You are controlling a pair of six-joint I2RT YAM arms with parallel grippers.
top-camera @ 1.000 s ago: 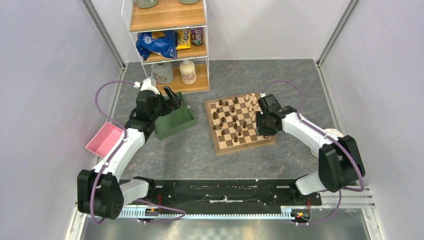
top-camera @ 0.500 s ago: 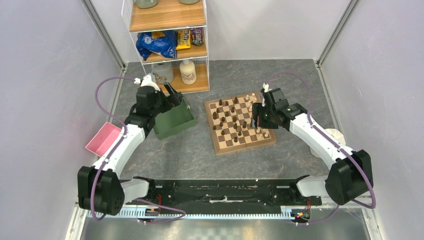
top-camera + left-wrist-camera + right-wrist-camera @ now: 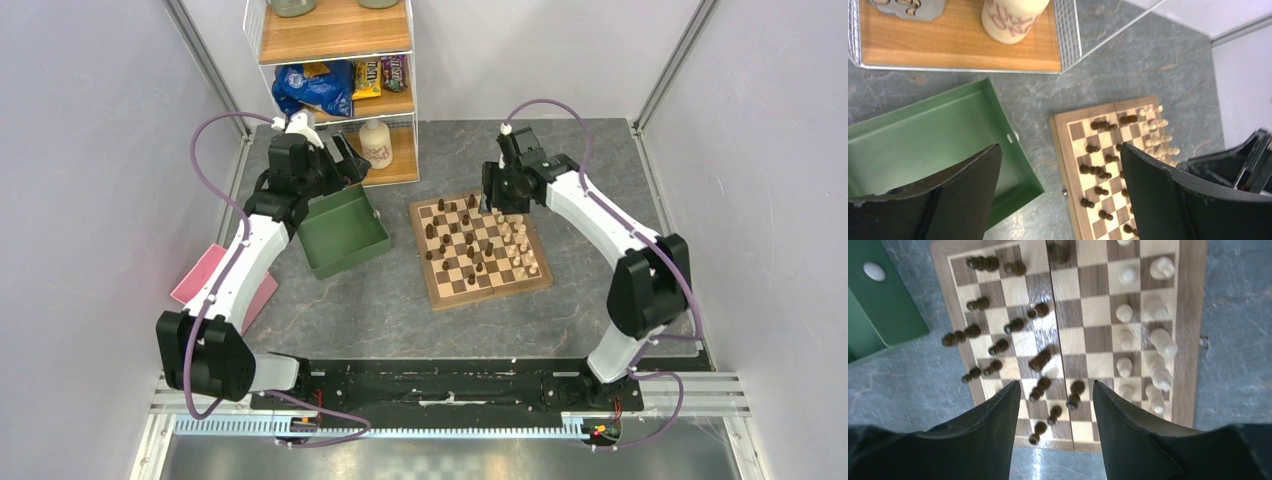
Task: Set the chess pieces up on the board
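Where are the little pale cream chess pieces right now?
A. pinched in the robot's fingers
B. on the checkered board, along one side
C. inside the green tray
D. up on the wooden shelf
B: the pale cream wooden chess pieces are bunched along one side of the square checkered wooden chessboard, while the dark brown pieces are scattered over the rest of it.
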